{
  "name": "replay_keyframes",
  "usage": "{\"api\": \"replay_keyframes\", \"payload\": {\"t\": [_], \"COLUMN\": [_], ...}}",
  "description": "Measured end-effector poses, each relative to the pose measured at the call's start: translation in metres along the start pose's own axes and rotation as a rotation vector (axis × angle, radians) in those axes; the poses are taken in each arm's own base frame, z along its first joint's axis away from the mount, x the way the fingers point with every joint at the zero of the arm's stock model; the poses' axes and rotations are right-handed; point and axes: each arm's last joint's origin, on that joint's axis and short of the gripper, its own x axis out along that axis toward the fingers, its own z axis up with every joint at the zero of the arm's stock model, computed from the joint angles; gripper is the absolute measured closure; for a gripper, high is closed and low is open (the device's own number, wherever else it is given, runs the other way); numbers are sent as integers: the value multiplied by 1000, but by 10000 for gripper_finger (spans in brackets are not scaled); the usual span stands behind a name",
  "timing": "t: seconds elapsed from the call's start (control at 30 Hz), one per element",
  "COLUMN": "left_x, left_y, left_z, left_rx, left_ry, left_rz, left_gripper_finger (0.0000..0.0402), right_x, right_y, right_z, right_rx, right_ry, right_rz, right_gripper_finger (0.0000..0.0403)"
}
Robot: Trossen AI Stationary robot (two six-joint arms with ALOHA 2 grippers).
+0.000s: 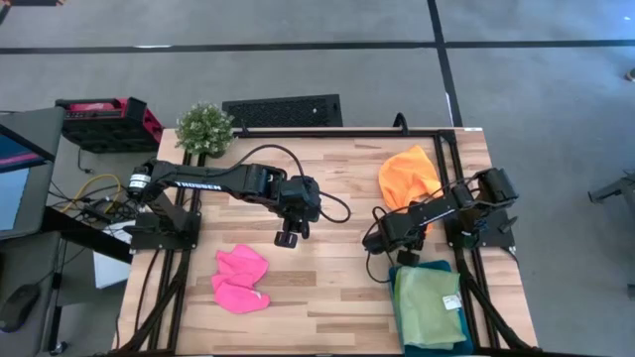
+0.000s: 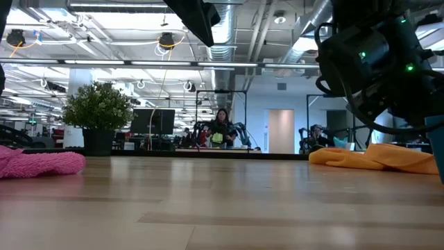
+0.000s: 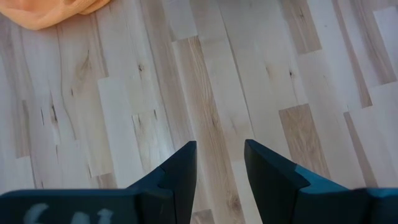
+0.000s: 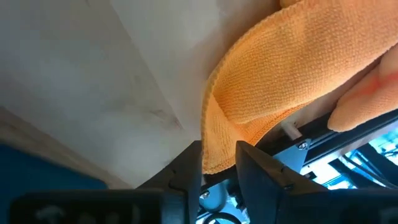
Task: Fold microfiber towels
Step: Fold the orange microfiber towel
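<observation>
- A small potted plant [image 1: 204, 128] stands at the table's far left corner, with a dark grille-like mat [image 1: 282, 109] just beside it along the far edge.
- The hot pink towel [image 1: 241, 279] lies crumpled on the wooden table [image 1: 327, 278], near the front on the left side, touched by no gripper.
- The left gripper [image 1: 290, 236] hovers over bare wood near the table's middle, its fingers [image 3: 180, 171] parted with nothing between them.
- The right gripper [image 4: 217, 167] sits low by the near edge of the orange towel [image 1: 408, 176], which lies bunched at the far right of the table. In the right wrist view its two fingers are closing on a folded hem of that orange cloth.
- The light green towel [image 1: 429, 305] lies folded flat on the dark teal towel [image 1: 400, 276] at the front right corner.
- In the low view, a person [image 2: 222, 128] stands far back in the room beyond the table.
</observation>
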Motion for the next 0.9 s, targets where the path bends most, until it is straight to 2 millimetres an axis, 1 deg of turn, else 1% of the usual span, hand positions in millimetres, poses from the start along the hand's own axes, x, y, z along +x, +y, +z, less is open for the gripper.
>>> {"api": "replay_keyframes", "payload": {"t": [0.1, 0.3, 0.33, 0.5, 0.67, 0.9], "left_x": [0, 0, 0, 0, 0, 0], "left_y": [0, 0, 0, 0, 0, 0], "left_z": [0, 0, 0, -1, -3, -3], "left_rx": [0, 1, 0, 0, 0, 0], "left_ry": [0, 0, 0, 14, 28, 36], "left_rz": [0, 0, 1, -1, -1, -1], "left_gripper_finger": [274, 274, 274, 274, 274, 274], "right_x": [0, 0, 0, -1, -3, -26], "right_y": [0, -1, -1, 1, 0, 0], "right_z": [0, 0, 0, 0, 1, 9], "right_rx": [-12, -17, -19, -26, -22, -11], "right_ry": [1, -8, -20, -77, -108, -215], "right_rz": [0, -11, -29, -112, -141, -151], "right_gripper_finger": [308, 384, 391, 386, 397, 399]}}
